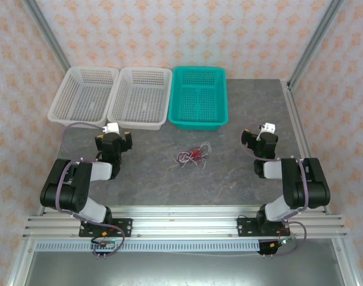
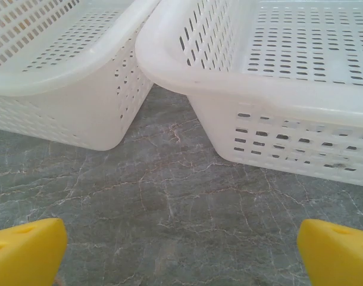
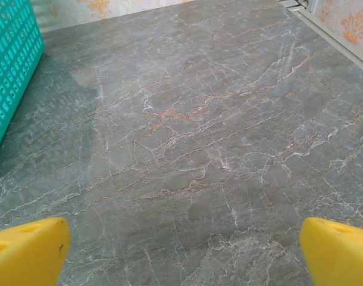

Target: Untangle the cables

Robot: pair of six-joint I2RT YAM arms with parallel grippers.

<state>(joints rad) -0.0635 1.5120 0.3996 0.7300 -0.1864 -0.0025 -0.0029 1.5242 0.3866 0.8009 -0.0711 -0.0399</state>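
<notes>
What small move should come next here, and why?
Probably swing the right gripper left toward the cables: they lie tangled mid-table, untouched, and its fingers stand open over the table. The left gripper, also open, faces the white baskets.

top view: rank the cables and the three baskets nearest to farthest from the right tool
1. teal basket, ahead-left of the right tool, and cables, to its left at mid-table: too close to call.
2. middle white basket, far side, left of the teal one.
3. left white basket, far left.
</notes>
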